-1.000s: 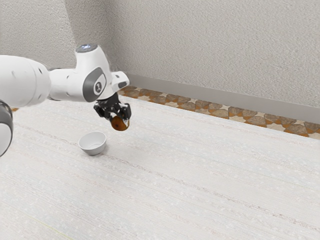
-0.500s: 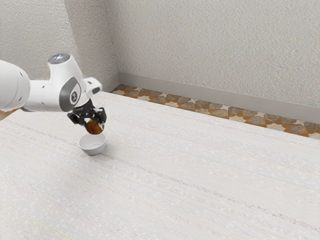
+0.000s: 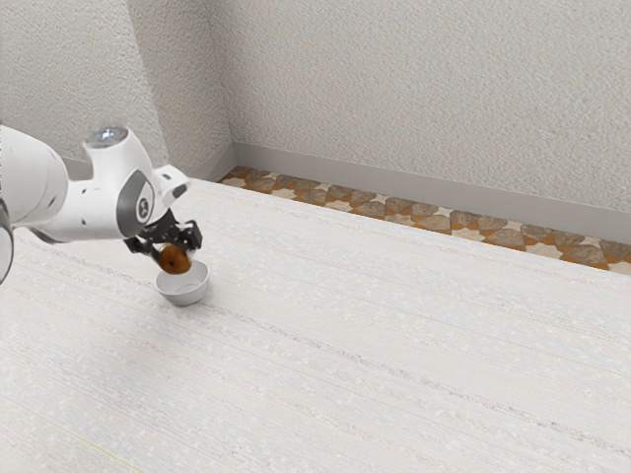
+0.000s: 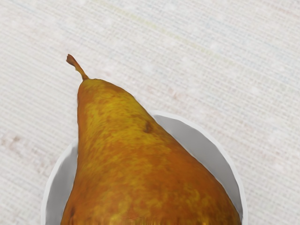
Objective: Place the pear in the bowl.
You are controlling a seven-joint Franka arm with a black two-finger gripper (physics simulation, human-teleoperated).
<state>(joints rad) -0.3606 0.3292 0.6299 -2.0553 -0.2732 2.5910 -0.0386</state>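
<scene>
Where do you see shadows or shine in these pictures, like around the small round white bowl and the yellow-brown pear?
Exterior view: a faint, soft shadow beside the bowl on the pale table, a bright glint on the round cap of the white arm; wrist view: gray shading inside the bowl under its bright rim, no strong glare on the pear.

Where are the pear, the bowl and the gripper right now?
Pear (image 4: 136, 159): wrist view, on the yellow-brown skin of its body.
Bowl (image 3: 184, 296): exterior view, on its outer wall.
Gripper (image 3: 175, 254): exterior view, midway between its fingertips.
</scene>
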